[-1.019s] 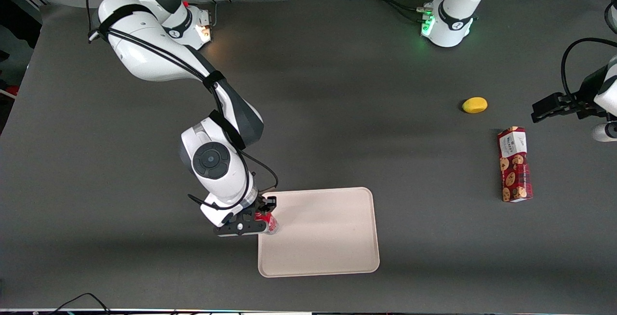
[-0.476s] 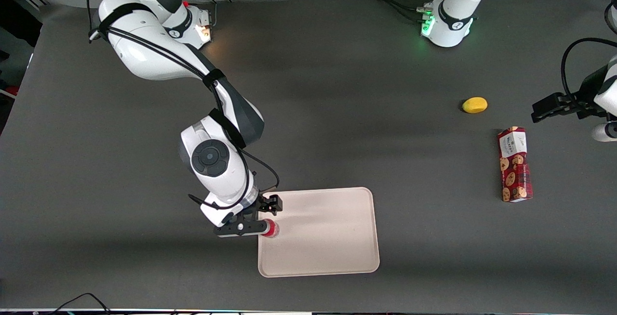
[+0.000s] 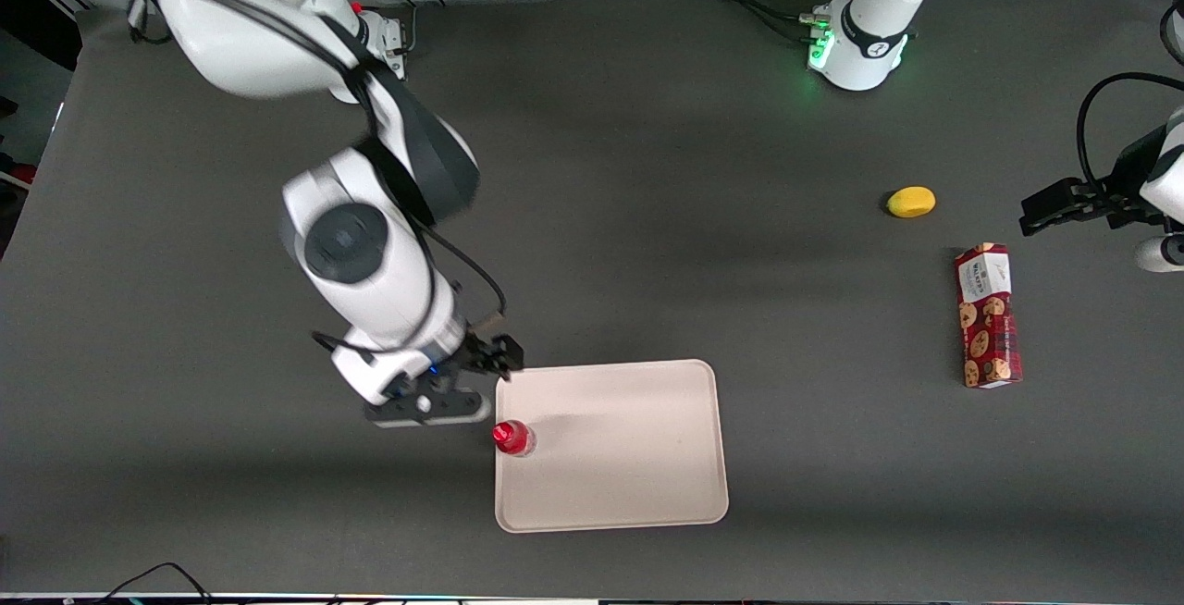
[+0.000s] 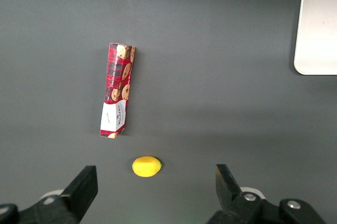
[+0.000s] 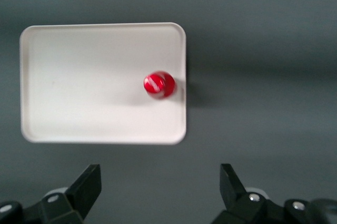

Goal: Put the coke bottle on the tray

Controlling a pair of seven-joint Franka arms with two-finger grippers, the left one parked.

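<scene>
Risk remained: the slim red coke bottle [image 3: 511,438] stood near the pale beige tray [image 3: 629,485] rim; my spread gripper [image 3: 460,385] hovered close, one careless swing toppling it.

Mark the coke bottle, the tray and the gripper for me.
coke bottle [image 3: 511,437]: front view, on its red cap.
tray [image 3: 629,457]: front view, on its bare floor.
gripper [image 3: 460,389]: front view, between its open fingertips, above the table beside the tray.

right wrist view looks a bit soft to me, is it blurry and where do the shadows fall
Right wrist view: slightly soft all over, the coke bottle and tray edges smeared; the open gripper frames them, with a dark shadow on the table beside the tray's edge nearest the bottle. Front view: sharp on the table, the working arm a little blurred, broad soft shadow bands across the cloth, a green glow at the parked arm's base.
</scene>
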